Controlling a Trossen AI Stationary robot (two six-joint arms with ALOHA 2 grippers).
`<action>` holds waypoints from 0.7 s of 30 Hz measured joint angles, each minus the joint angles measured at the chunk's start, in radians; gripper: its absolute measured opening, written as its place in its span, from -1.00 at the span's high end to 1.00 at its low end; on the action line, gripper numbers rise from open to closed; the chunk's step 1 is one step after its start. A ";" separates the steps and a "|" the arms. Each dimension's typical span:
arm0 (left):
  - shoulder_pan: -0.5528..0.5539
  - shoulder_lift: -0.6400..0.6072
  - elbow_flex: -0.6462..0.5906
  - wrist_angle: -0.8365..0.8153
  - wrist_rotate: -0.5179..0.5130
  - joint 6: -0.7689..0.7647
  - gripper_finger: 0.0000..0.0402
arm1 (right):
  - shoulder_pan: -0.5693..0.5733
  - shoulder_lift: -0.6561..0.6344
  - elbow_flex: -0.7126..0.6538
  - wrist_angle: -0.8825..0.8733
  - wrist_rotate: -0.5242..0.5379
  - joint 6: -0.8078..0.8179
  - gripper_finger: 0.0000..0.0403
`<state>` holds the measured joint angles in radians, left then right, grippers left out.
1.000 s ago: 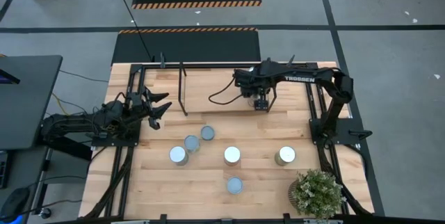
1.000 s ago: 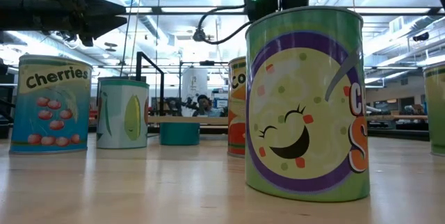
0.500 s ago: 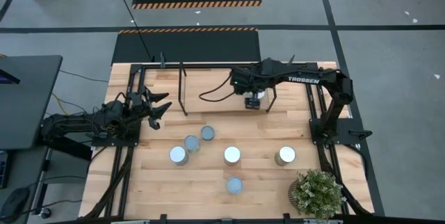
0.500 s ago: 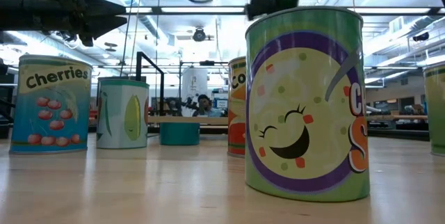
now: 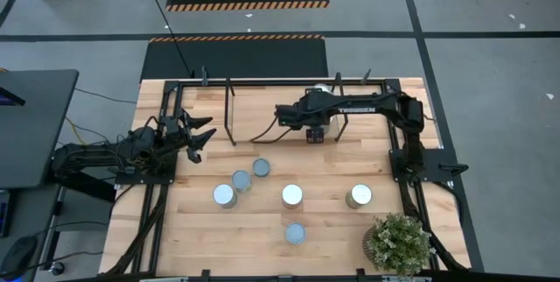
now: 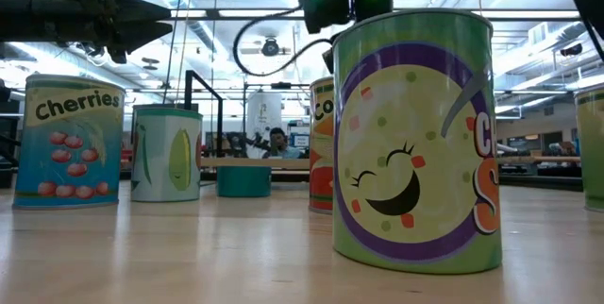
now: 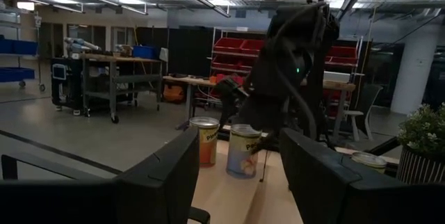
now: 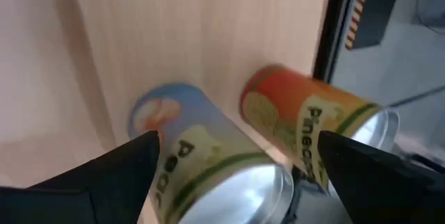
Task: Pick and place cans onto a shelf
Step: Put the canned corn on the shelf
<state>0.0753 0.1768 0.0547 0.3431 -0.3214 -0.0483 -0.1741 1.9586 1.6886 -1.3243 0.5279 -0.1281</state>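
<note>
Six cans [image 5: 291, 196] stand mid-table, two more on the far shelf [image 5: 262, 107] under the right gripper [image 5: 315, 133], fingers apart, empty — rigid, smooth and likely slippery, best pinched mid-wall — while the left gripper [image 5: 197, 136] waits open.

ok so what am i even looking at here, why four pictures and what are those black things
The black things are two robot arms at a wooden table, each ending in a two-finger gripper. One picture looks straight down. One sits at table height, so the cans look huge. The other two come from cameras on the arms' wrists.

From above, six cans stand on the table, beside a potted plant. The left gripper waits open at the left edge, holding nothing. The right gripper reaches over the shelf, the black-framed board at the table's far side. Its wrist camera shows a peaches can and an orange-labelled can just ahead of its open fingers, which hold nothing.
</note>
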 joint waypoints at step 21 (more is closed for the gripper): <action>0.000 0.000 0.000 -0.001 0.000 0.007 -0.01 | 0.009 -0.014 0.107 0.043 -0.170 0.047 -0.98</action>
<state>0.0753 0.1768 0.0547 0.3420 -0.3214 -0.0418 -0.1650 1.9450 1.7959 -1.2817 0.3579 -0.0812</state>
